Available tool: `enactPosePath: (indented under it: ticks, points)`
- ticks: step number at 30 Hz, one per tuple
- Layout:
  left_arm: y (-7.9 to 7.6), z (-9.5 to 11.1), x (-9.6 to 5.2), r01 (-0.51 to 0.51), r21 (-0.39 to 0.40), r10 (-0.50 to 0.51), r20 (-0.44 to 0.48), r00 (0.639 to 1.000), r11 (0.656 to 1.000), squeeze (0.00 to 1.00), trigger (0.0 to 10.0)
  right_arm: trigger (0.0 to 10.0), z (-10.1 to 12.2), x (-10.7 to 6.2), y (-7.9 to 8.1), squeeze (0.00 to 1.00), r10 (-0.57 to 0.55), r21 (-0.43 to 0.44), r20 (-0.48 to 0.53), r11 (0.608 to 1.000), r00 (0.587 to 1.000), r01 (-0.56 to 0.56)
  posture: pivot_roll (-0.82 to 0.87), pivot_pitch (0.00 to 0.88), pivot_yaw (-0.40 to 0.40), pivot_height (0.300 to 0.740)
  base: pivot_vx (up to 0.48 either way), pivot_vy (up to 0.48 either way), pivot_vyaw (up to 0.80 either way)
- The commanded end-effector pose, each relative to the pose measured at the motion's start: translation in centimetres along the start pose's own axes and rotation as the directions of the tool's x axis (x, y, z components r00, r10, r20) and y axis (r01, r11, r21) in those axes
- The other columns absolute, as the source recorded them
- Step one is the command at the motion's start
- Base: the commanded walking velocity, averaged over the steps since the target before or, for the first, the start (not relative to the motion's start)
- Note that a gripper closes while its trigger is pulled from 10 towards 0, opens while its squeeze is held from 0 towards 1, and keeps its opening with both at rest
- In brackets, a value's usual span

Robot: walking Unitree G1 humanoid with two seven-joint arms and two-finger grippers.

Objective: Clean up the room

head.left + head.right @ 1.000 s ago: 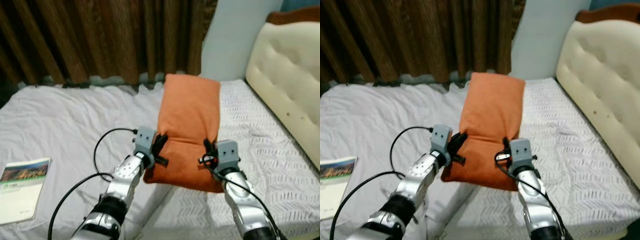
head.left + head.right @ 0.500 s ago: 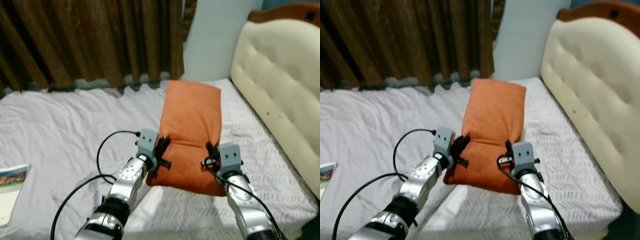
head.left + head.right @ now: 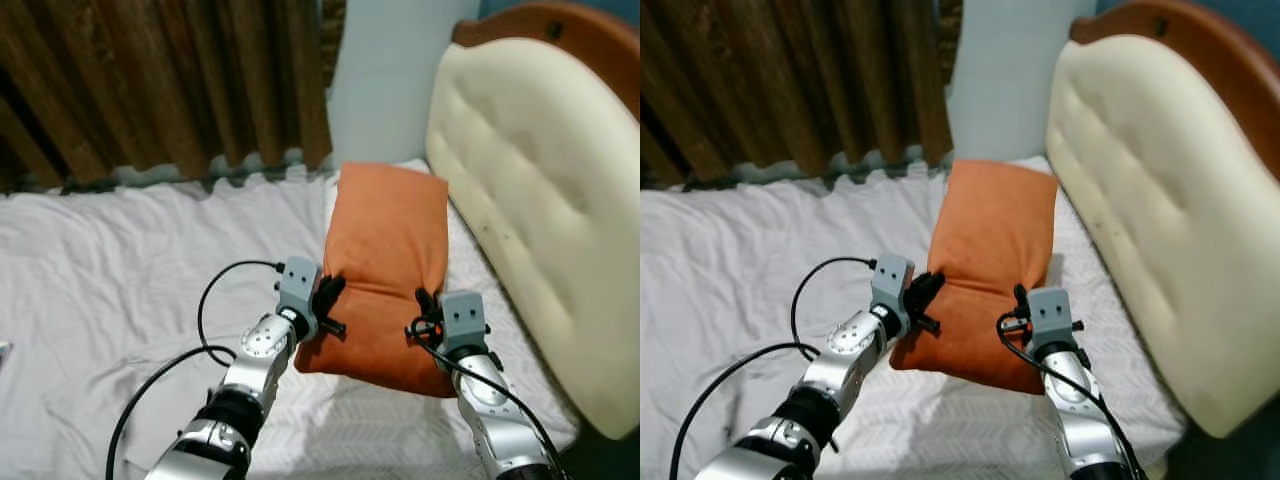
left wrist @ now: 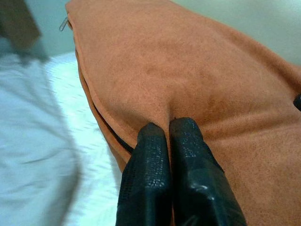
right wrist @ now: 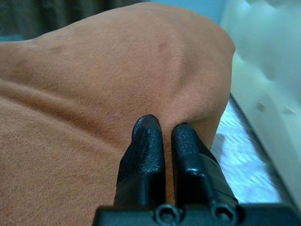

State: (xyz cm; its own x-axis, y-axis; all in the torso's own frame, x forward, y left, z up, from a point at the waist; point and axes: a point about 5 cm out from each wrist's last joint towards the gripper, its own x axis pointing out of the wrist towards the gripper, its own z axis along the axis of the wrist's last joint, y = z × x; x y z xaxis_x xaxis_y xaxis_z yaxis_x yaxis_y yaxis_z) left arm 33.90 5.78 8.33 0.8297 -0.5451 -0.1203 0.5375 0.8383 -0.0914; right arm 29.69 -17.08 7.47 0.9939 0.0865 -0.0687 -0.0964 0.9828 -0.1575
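Pillow (image 3: 385, 265) nearer headboard (image 3: 520, 190) now

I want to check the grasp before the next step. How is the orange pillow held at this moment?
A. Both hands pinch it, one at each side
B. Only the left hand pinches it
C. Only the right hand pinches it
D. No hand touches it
A: the left hand and the right hand are each shut on a fold at opposite sides of the orange pillow.

Brown curtains (image 3: 150, 90) hang behind the bed, beside a cream headboard (image 3: 530, 200)
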Motion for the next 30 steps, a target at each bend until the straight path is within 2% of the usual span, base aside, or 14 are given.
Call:
enactPosePath:
  ticks: [1,8,20,22,25,26,29,30]
  points:
    - [1.5,2.0,0.1,-0.071,0.003,0.07,0.088,0.994,0.997,0.0,10.0,10.0,0.1,-0.3,-1.9,0.0,-0.07,-0.016,0.004,0.997,0.998,0.071,-0.16,0.0,0.058,0.74,0.296,-0.375,0.0]
    - [2.0,2.0,0.2,-0.083,0.006,0.082,0.075,0.994,0.997,0.0,10.0,10.0,-0.1,-0.4,-1.9,0.0,-0.067,-0.027,-0.005,0.997,0.998,0.067,-0.17,0.0,0.058,0.74,0.298,-0.372,0.0]
    - [1.7,1.5,0.2,-0.084,0.001,0.084,0.051,0.995,0.996,0.0,10.0,10.0,-0.6,-0.4,-1.6,0.0,-0.023,-0.053,-0.043,0.998,0.999,0.021,-0.18,0.0,0.061,0.74,0.296,-0.374,0.0]
    - [1.6,0.7,0.1,-0.117,-0.003,0.117,0.021,0.993,0.993,0.0,10.0,10.0,-1.1,0.1,-1.1,0.0,0.039,-0.072,-0.1,0.996,0.994,-0.046,-0.19,0.055,0.064,0.74,0.367,-0.186,0.0]
    - [1.6,0.7,0.1,-0.117,-0.003,0.117,0.021,0.993,0.993,0.0,10.0,10.0,-1.1,0.1,-1.1,0.0,0.039,-0.072,-0.1,0.996,0.994,-0.046,-0.19,0.055,0.064,0.74,0.439,0.0,0.0]
    - [1.4,0.3,0.2,-0.121,-0.002,0.121,0.0,0.993,0.993,0.0,10.0,10.0,-1.4,0.4,-0.8,0.0,0.067,-0.086,-0.126,0.993,0.99,-0.078,-0.2,0.097,0.06,0.74,0.0,0.0,0.0]
    - [1.6,0.0,0.5,-0.104,0.072,0.11,-0.077,0.991,0.992,0.0,10.0,10.0,-2.6,1.1,0.2,0.0,0.116,-0.154,-0.214,0.977,0.97,-0.15,-0.2,0.285,0.063,0.74,0.0,0.0,0.0]
    - [1.6,0.0,0.5,-0.104,0.072,0.11,-0.077,0.991,0.992,0.0,10.0,10.0,-2.6,1.1,0.2,0.0,0.116,-0.154,-0.214,0.977,0.97,-0.15,-0.2,0.285,0.063,0.74,0.0,0.0,0.0]
